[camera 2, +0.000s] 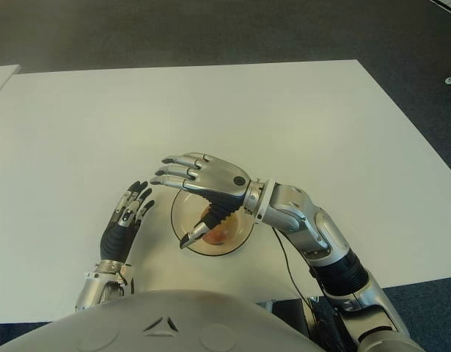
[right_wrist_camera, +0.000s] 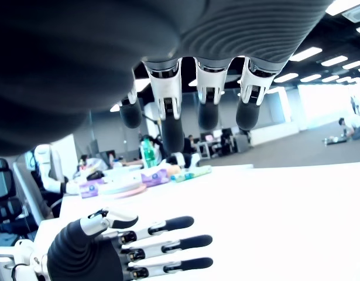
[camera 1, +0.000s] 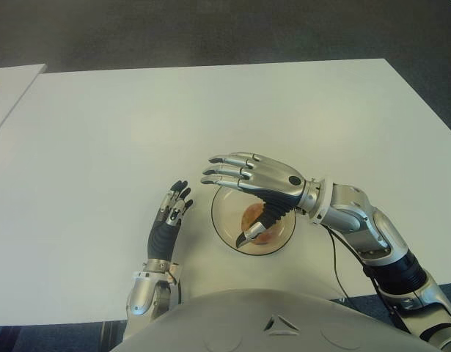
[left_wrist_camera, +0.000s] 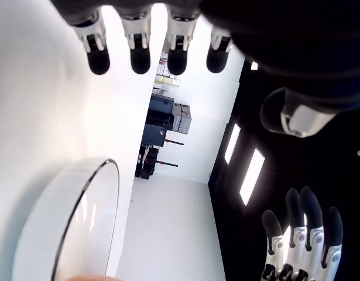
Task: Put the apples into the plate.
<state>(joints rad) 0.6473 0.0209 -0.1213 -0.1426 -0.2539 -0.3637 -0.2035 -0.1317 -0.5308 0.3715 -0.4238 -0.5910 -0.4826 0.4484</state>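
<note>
Apple in the plate, right robot hand above it

The apple (camera 1: 259, 229) sits in the plate (camera 1: 226, 224) on the counter (camera 1: 100, 132); the right robot hand (camera 1: 243, 183), fingers spread and empty, should lift straight up without clipping the rim. The left robot hand (camera 1: 169, 215) hovers open beside the plate's left.

One apple (camera 1: 259, 230), in one clear glass plate (camera 1: 224, 224). One white table (camera 1: 210, 117). Two robot hands: left robot hand (camera 1: 169, 214), right robot hand (camera 1: 243, 185).
</note>
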